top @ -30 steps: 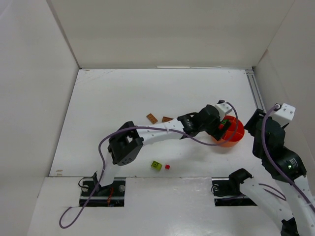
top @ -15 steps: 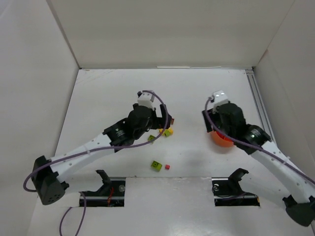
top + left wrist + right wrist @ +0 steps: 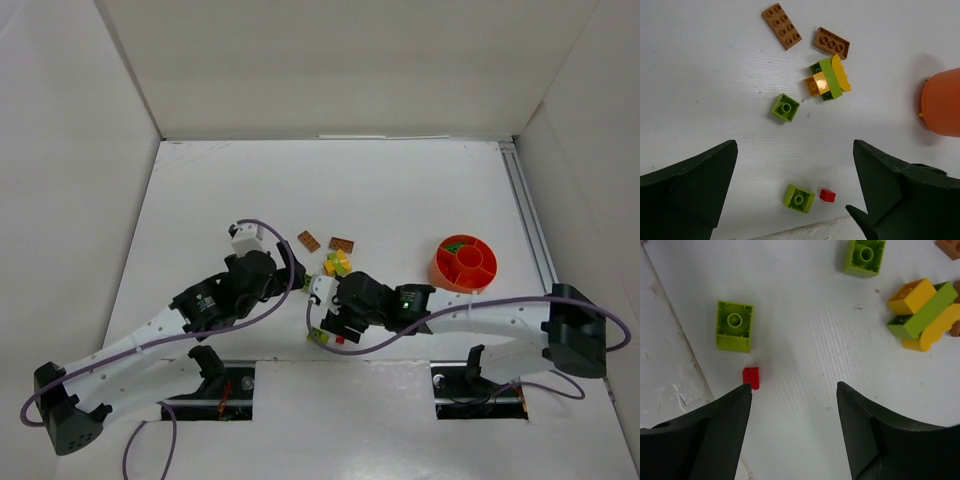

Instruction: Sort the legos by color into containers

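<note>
Though only overhead shows bowl [image 3: 441,278] dividers | left gripper [image 3: 794,148] spread | right gripper [image 3: 794,388] spread

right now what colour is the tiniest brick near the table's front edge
Red. The tiny red plastic brick shows best in the right wrist view.

White table [image 3: 805,340] seen from close above. At bottom edge, two dark fingers [image 3: 720,435] of right gripper [image 3: 794,390], spread wide, only bare table between. Tiny red brick [image 3: 751,377] just beside one fingertip. Lime brick [image 3: 734,325] near it, apart. Second lime brick [image 3: 864,256] at top edge. At right, a touching cluster [image 3: 925,315] of yellow and green bricks, with a long green piece lying slantwise across it.
</note>
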Robot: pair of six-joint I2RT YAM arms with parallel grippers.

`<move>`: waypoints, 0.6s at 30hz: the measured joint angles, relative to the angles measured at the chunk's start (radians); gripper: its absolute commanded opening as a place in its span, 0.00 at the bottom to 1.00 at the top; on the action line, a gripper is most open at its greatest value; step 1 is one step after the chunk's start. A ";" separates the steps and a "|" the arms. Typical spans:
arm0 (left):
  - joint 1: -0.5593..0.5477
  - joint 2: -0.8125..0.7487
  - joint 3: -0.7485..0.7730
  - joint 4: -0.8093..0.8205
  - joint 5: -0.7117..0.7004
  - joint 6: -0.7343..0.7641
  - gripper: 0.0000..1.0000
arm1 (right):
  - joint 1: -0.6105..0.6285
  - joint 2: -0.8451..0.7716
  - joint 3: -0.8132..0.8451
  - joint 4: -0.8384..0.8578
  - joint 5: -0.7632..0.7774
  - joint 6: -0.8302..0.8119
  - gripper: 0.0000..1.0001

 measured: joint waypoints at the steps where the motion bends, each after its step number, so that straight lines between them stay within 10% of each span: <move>1: 0.000 -0.008 -0.003 -0.006 -0.002 -0.012 1.00 | 0.000 0.024 -0.002 0.020 -0.012 0.000 0.73; 18: 0.000 -0.008 -0.042 -0.026 0.010 -0.072 1.00 | 0.072 0.211 -0.018 0.135 -0.053 0.078 0.69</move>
